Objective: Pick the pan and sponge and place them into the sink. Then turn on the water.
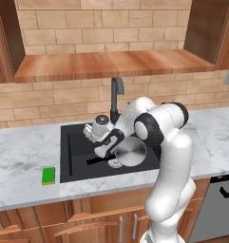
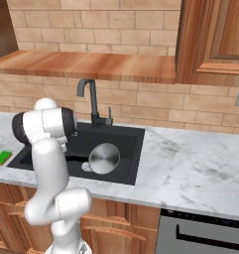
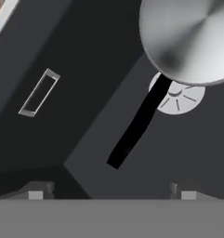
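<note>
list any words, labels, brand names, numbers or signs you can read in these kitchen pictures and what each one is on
None: no readable text shows in any view.
The shiny silver-grey round metal pan with its straight black handle is unmarked.
The small bright green rectangular sponge bears no label.
The matte black rectangular sink, the tall dark grey faucet and the white-grey marble counter carry no lettering.
The tan brick wall has no sign.

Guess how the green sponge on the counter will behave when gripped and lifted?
The sponge is a small block lying flat on the marble counter, so it is probably light and unlikely to roll. It likely squashes under the pads, so it may sit skewed. The open tool looks wide enough.
</note>
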{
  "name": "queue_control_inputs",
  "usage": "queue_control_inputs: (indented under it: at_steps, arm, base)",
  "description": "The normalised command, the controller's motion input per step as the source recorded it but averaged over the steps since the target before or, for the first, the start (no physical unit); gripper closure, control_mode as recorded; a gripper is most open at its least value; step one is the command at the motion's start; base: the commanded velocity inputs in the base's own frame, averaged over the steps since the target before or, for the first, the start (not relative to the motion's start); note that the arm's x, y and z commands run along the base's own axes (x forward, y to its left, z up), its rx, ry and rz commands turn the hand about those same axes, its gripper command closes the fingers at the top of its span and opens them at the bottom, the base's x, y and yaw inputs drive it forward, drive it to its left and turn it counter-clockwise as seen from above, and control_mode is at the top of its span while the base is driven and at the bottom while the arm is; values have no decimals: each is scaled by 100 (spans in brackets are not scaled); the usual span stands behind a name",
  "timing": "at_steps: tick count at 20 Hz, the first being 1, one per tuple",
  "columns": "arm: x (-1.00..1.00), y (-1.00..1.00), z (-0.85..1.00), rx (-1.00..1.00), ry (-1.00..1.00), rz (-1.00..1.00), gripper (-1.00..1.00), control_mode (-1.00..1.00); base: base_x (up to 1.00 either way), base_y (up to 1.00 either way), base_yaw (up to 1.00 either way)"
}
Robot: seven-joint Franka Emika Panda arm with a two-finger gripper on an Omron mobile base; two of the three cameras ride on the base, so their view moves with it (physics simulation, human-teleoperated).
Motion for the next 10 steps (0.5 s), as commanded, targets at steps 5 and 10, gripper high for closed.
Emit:
queue_control_inputs:
  at_steps: [5, 10]
  arm:
    - [-37, 3, 57, -18, -1, 20, -100, -100]
    - [-29, 0, 61, -15, -2, 21, -100, -100]
  base:
    - [0, 0, 0]
    - [0, 0, 0]
